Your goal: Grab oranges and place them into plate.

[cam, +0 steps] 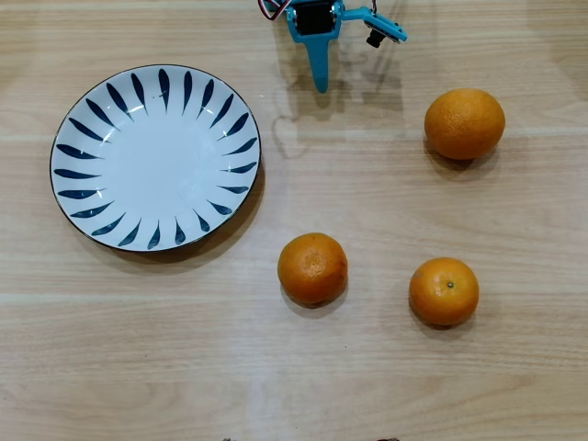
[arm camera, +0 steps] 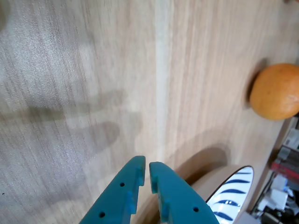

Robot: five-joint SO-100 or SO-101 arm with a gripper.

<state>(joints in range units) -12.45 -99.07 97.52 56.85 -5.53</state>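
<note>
Three oranges lie on the wooden table in the overhead view: a larger one [cam: 464,123] at the right, and two smaller ones at the middle [cam: 312,267] and lower right [cam: 444,290]. The white plate [cam: 156,92] with dark blue rim strokes sits at the left with nothing on it. My teal gripper [cam: 321,84] hangs at the top centre, shut and holding nothing, apart from all the fruit. In the wrist view its fingers [arm camera: 147,164] nearly touch over bare wood. There, one orange [arm camera: 278,91] shows at the right edge and the plate's rim [arm camera: 231,191] at the bottom right.
A pale wooden tabletop [cam: 386,377] fills both views. Clutter [arm camera: 285,163] beyond the table shows at the right edge of the wrist view.
</note>
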